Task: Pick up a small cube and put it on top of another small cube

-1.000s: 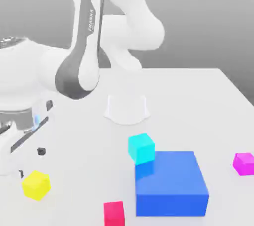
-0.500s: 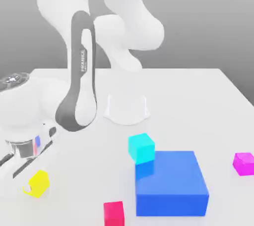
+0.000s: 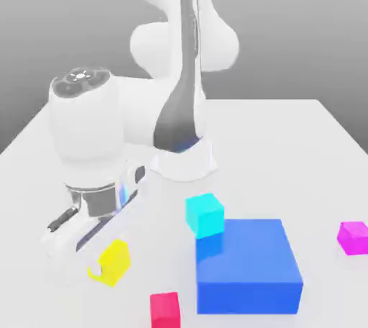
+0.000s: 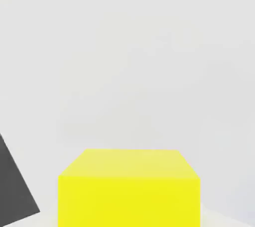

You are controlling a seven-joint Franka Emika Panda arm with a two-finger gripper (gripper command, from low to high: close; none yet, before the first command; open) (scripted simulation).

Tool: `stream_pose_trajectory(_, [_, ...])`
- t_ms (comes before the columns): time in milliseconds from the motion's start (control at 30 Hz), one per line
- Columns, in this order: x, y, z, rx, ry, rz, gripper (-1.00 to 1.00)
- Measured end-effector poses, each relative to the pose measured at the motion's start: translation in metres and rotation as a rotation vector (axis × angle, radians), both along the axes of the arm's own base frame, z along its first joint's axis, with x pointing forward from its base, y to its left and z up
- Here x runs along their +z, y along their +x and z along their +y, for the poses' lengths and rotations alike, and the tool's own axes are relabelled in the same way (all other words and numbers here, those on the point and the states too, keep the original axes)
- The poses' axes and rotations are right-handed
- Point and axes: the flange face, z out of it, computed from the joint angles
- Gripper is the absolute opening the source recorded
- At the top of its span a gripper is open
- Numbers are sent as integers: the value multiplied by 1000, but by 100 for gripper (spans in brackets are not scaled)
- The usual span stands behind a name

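In the lower left of the exterior view: the gripper (image 3: 101, 269), hanging low over the white table (image 3: 287, 139) under the large white hand of the arm. Grasps the small cube (image 3: 116, 258), bright yellow, with a white fingertip (image 3: 95, 271) pressed against the cube's face on the exterior view's left. Seems to be tilted a little, this cube, not flat with the table; cannot tell if touching the surface or just above it.

In the hand view: the same yellow cube (image 4: 129, 188) very close to the camera, with one dark finger (image 4: 15, 186) beside it and pale table behind.

Right of the yellow cube, near the middle of the exterior view: a cyan cube (image 3: 205, 214), touching the far left corner of the big blue block (image 3: 248, 265). At the bottom edge, between the yellow cube and the blue block: a red-pink cube (image 3: 165, 310), apart from both. Far at the right edge: a magenta cube (image 3: 353, 237), well apart from the rest. Behind the cyan cube, in the centre: the round white base (image 3: 184, 157) of the arm.
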Motion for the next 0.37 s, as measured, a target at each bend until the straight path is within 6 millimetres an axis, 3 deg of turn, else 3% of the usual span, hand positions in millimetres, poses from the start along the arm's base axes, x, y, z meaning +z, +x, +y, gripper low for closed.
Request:
stream_pose_trajectory(100, [9,10,38,-22,-6,-1,-100])
stream_pose_trajectory(133, [4,11,45,-26,-8,-1,-100])
stream_pose_trajectory(267, [-43,13,52,-28,-10,-2,-100])
stream_pose_trajectory(300, [-50,13,52,-28,-10,-2,100])
stream_pose_trajectory(367, [-50,13,52,-28,-10,-2,100])
